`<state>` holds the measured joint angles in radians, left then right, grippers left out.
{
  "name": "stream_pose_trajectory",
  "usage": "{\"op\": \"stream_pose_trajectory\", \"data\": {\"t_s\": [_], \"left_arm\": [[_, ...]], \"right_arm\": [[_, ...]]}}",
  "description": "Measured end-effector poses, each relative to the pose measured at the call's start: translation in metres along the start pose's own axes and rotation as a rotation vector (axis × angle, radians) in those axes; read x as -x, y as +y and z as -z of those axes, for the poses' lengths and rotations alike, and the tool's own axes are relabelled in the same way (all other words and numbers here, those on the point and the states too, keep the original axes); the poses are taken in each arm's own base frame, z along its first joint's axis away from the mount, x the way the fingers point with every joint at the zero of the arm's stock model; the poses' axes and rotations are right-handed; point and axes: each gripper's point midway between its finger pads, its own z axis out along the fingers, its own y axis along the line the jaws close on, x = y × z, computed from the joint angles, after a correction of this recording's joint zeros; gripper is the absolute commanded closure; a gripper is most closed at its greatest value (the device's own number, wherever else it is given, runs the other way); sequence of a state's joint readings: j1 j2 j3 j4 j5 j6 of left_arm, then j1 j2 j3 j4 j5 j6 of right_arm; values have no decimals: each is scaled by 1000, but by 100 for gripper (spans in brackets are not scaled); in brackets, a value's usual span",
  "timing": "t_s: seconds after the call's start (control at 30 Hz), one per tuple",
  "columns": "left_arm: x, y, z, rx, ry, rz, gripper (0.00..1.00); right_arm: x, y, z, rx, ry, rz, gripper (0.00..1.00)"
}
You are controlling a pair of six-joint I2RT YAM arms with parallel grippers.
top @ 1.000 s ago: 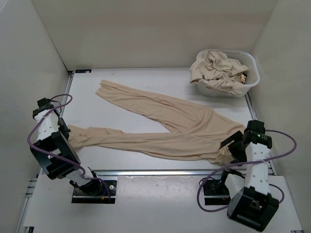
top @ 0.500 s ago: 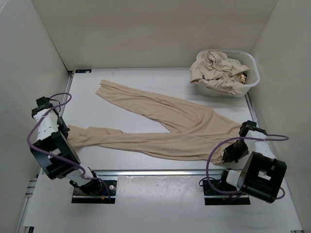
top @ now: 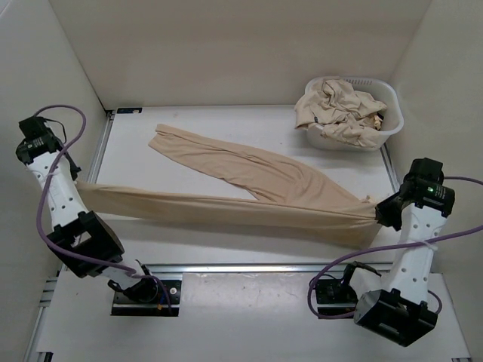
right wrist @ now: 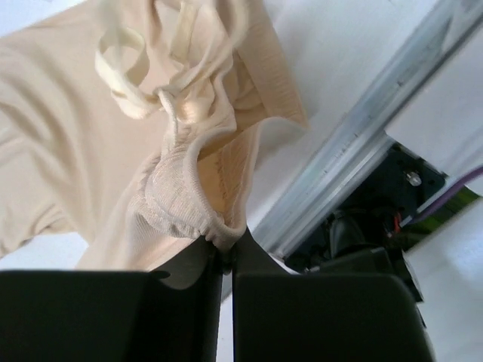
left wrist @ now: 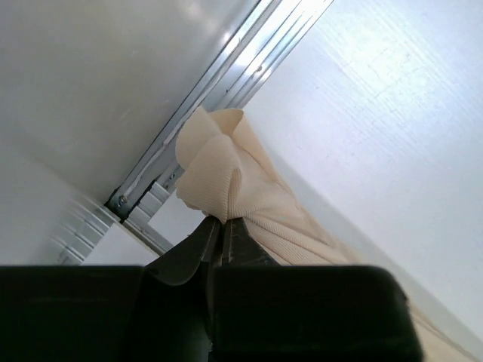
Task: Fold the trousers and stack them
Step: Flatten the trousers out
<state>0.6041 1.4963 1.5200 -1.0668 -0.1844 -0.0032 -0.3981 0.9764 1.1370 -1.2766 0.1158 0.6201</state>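
A: You've got the left gripper (left wrist: 223,230) pinched tight on the cuff end of the beige-tan thin-fabric trousers (top: 249,188), near the left edge of the white table (top: 226,121)?

B: Yes, jaws closed on a bunched fold of fabric. Your right gripper (right wrist: 226,253) is clamped on the elastic waistband end, right side of the table.

A: Where do your trousers sit?

B: Near leg is stretched taut between your two grippers, lifted off the table in a straight band. Far leg lies flat, angling toward the back left.

A: Anything else?

B: White plastic laundry basket (top: 391,113) at the back right corner, holding more crumpled beige fabric (top: 336,109), well apart from your trousers.
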Motion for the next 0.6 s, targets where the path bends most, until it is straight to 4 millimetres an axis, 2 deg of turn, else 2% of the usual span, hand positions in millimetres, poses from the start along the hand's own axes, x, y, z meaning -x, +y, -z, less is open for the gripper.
{"op": "stream_pose_trajectory", "data": {"t_s": [0.07, 0.13, 0.27, 0.37, 0.43, 0.5, 0.6], "left_arm": [[9, -5, 2, -9, -9, -10, 86], [15, -17, -7, -23, 17, -39, 86], [18, -58, -55, -54, 141, -134, 86], [6, -87, -99, -59, 255, -207, 86], [-10, -102, -121, -61, 327, -249, 86], [-24, -111, -133, -59, 385, -282, 86], [-22, -120, -142, -54, 394, -304, 84]], "right_arm": [[-4, -5, 0, -25, 15, 4, 100], [-10, -11, -6, -55, 49, 8, 100], [-26, -22, -29, -132, 150, 23, 100], [-32, -28, -42, -179, 200, 38, 100], [-29, -29, -48, -192, 209, 44, 100], [-25, -28, -52, -195, 206, 48, 100], [-21, -27, -61, -207, 220, 67, 100]]}}
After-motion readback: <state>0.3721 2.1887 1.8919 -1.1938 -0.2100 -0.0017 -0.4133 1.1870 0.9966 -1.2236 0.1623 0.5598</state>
